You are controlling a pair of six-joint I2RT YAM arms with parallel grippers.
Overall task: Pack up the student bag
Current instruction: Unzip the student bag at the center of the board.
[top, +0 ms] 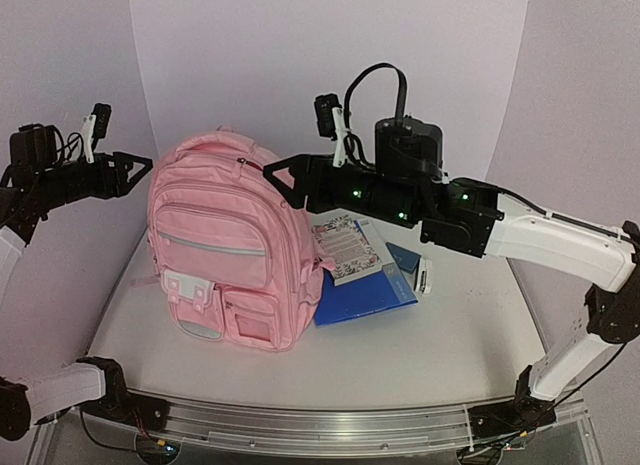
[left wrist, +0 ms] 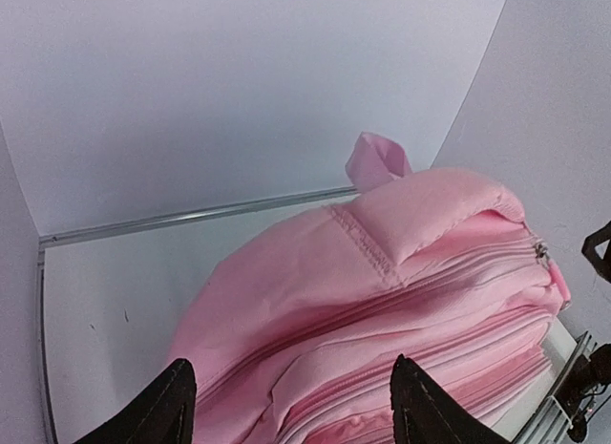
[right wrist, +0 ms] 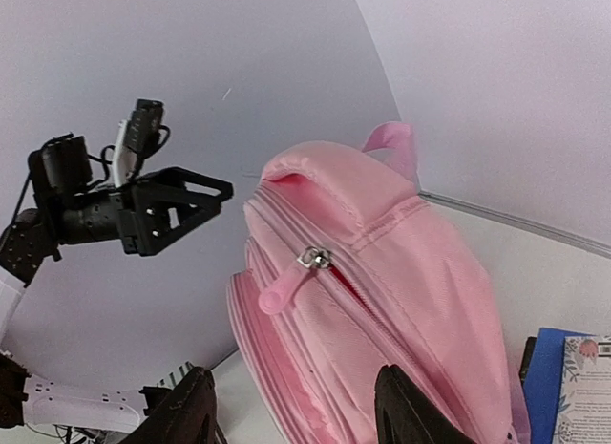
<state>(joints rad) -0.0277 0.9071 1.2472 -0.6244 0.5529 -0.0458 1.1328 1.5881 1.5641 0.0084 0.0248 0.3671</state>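
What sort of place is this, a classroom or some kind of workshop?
Most likely a robot test bench in a lab: a left arm and right arm mounted at the near edge of the table, plain white backdrop walls, and a pink backpack staged beside books.

My right wrist camera shows the student bag (right wrist: 401, 272) standing upright on the white table (right wrist: 535, 253), its top handle (right wrist: 391, 143) looping up behind. The metal zip slider (right wrist: 313, 258) sits near the top with a pink pull tab (right wrist: 279, 293) hanging from it, and a short red gap shows in the zip just beside it. The right gripper (right wrist: 291, 396) has its 2 fingers (right wrist: 191, 411) spread, nothing clamped between them. The left gripper (right wrist: 215, 191) hangs in the air beside the bag, apart from it. A blue book (right wrist: 542, 377) and a printed booklet (right wrist: 584, 387) lie at lower right.
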